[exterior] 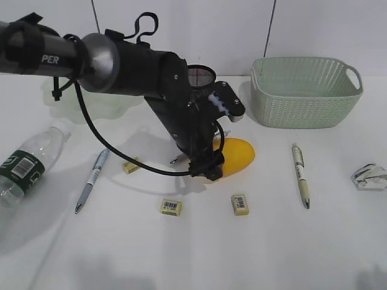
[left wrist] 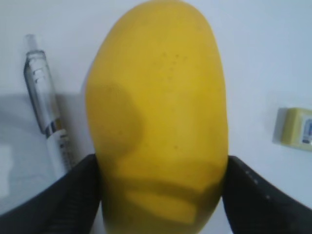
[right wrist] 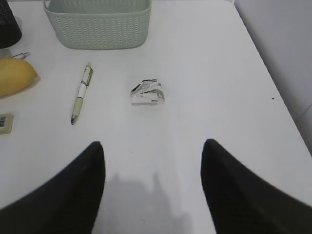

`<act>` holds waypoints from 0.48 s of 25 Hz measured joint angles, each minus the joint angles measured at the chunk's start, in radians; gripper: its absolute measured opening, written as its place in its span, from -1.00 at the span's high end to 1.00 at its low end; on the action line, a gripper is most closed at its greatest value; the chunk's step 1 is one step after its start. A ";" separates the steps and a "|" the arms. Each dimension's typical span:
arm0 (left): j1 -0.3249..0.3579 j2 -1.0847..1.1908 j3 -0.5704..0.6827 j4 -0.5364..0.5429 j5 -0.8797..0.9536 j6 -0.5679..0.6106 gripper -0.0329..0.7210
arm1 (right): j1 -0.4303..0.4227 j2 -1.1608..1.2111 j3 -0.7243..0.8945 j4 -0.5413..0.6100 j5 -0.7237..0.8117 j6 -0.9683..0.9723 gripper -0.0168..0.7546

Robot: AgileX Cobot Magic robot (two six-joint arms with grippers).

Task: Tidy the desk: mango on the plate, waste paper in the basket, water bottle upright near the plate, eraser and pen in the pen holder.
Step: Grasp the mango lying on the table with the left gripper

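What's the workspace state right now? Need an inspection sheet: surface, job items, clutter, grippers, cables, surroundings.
Surface: white desk, bare between the items.
Job's things: mango on the desk, not on the plate; water bottle lying down at left; waste paper on the desk, outside the basket; three pens and three erasers loose; pen holder behind the arm.
Clutter: nothing seen.
Grippers: left gripper straddles the mango, fingers against its sides; right gripper open, empty, above the desk.
Cables: black cable loops under the left arm.
Surroundings: pale wall behind.
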 joint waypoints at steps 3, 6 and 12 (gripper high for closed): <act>-0.001 0.000 0.000 0.000 0.006 -0.001 -0.57 | 0.000 0.000 0.000 0.000 0.000 0.000 -0.33; -0.001 -0.006 0.000 0.000 0.017 -0.001 -0.57 | 0.000 0.000 0.000 0.000 0.000 0.000 -0.33; -0.002 -0.093 0.000 0.001 0.044 -0.020 -0.57 | 0.000 0.000 0.000 0.000 0.000 0.000 -0.33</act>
